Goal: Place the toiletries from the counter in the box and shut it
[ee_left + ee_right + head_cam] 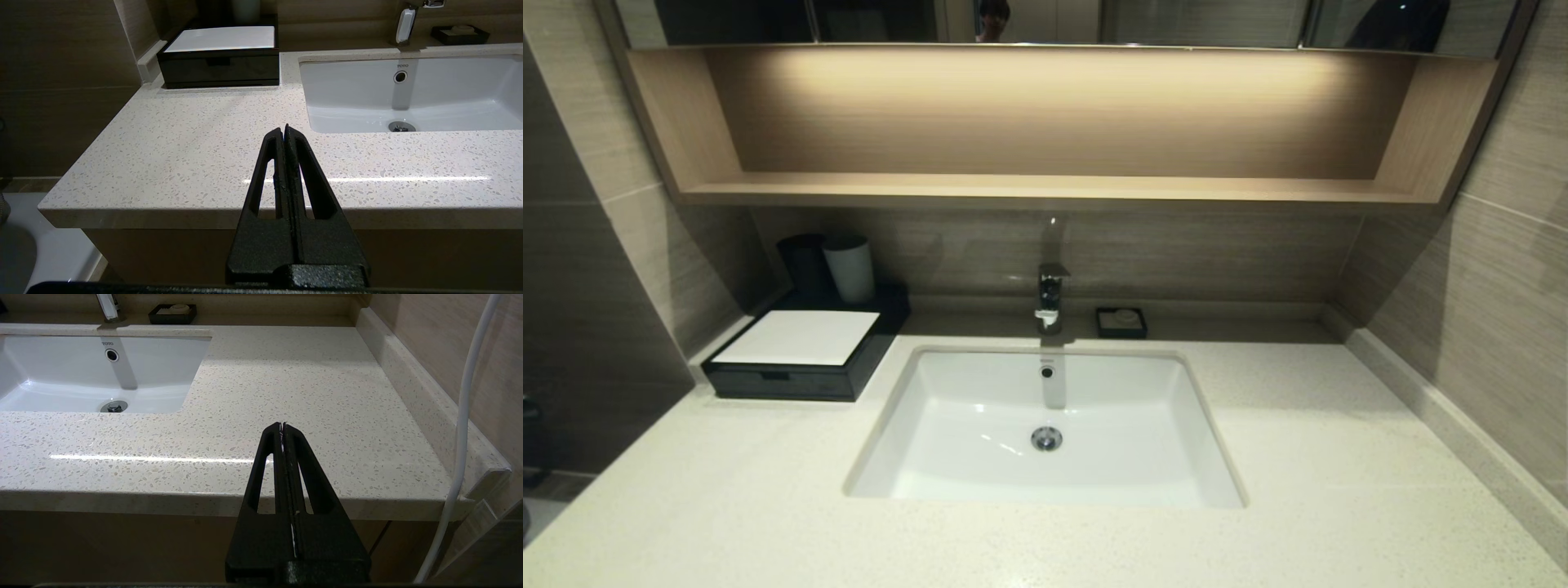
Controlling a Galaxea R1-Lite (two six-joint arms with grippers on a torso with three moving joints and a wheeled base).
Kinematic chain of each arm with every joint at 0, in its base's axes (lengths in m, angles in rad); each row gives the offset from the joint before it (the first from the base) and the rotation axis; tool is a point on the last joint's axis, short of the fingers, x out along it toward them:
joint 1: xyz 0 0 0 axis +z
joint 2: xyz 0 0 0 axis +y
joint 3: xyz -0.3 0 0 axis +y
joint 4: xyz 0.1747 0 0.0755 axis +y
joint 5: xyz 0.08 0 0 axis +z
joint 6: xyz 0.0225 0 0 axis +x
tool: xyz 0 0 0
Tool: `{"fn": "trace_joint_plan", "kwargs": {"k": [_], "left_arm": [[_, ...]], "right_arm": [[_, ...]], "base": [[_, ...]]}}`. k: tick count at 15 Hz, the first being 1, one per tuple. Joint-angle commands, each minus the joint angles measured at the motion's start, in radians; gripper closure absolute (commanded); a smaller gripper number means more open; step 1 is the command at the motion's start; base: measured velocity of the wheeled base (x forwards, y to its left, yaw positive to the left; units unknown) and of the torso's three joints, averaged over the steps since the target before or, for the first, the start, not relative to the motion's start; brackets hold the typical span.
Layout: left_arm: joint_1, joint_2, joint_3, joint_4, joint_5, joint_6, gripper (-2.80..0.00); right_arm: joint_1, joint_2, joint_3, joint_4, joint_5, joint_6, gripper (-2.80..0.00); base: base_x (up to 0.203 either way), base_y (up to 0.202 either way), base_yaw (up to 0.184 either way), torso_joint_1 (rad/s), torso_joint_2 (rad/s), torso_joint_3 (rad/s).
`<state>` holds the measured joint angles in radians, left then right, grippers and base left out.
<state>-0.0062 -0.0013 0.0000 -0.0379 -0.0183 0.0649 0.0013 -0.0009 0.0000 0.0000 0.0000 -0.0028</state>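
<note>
Inspecting the worktop (1339, 457), we find no toiletries except a bar of soap anywhere on it in any view; the box (805, 353) sits at the back left corner with its drawer (218, 67) pushed in flush, so we judge the other items are either inside or were never laid out. Left claw (284, 130) is clenched on nothing, held off the front edge facing the box; right claw (282, 426) is likewise clenched and empty, off the front edge right of the sink (1045, 425). Risks noted: we cannot confirm the contents, since the drawer front is opaque, and a reopening to check could drag the whole box forward, as nothing braces it. A cup (849, 268) stands just behind the box and could topple if the box is shoved. The soap dish (1121, 322) is well clear
</note>
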Motion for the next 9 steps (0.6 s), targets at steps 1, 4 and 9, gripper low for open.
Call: {"fn": "trace_joint_plan", "kwargs": {"k": [1, 4, 9], "left_arm": [[0.000, 0.001, 0.020, 0.000, 0.000, -0.001, 0.00], [0.000, 0.001, 0.020, -0.002, 0.000, -0.010, 0.00], [0.000, 0.001, 0.020, -0.002, 0.000, -0.009, 0.00]], "right_arm": [[0.000, 0.001, 0.002, 0.000, 0.000, 0.000, 0.00], [0.000, 0.001, 0.002, 0.000, 0.000, 0.000, 0.00], [0.000, 0.000, 0.002, -0.002, 0.000, 0.000, 0.00]], "base": [[0.000, 0.000, 0.000, 0.000, 0.00, 0.000], [0.000, 0.000, 0.000, 0.000, 0.00, 0.000], [0.000, 0.000, 0.000, 0.000, 0.00, 0.000]]}}
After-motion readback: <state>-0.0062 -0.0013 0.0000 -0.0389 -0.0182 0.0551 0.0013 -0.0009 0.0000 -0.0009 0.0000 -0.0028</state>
